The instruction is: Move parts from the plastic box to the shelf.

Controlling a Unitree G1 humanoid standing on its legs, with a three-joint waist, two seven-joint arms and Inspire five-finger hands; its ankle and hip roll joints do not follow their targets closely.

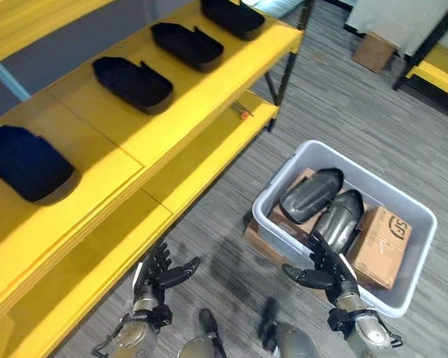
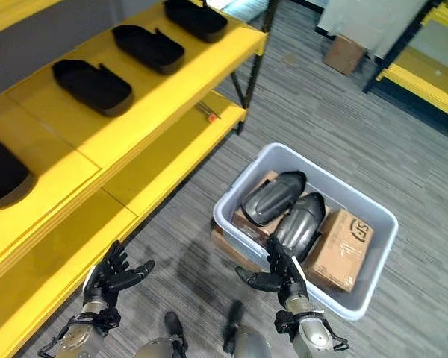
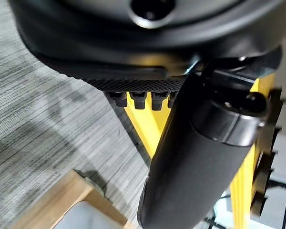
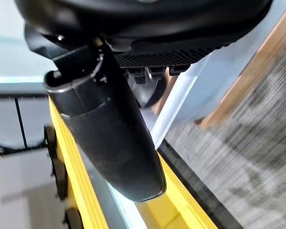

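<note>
Between the yellow shelf (image 1: 209, 112) at ten o'clock and the plastic box (image 1: 414, 216) at three o'clock lies bare carpet. The left hand (image 1: 155, 276) and right hand (image 1: 330, 272) hover there, fingers spread. Two grey parts (image 1: 325, 205) remain boxed; four black parts (image 1: 134, 83) sit shelved.

We see grey striped carpet (image 1: 343, 112) throughout. A second yellow rack (image 1: 438, 71) on dark legs stands at far right, a cardboard box (image 1: 374, 51) on the floor just beside it.
</note>
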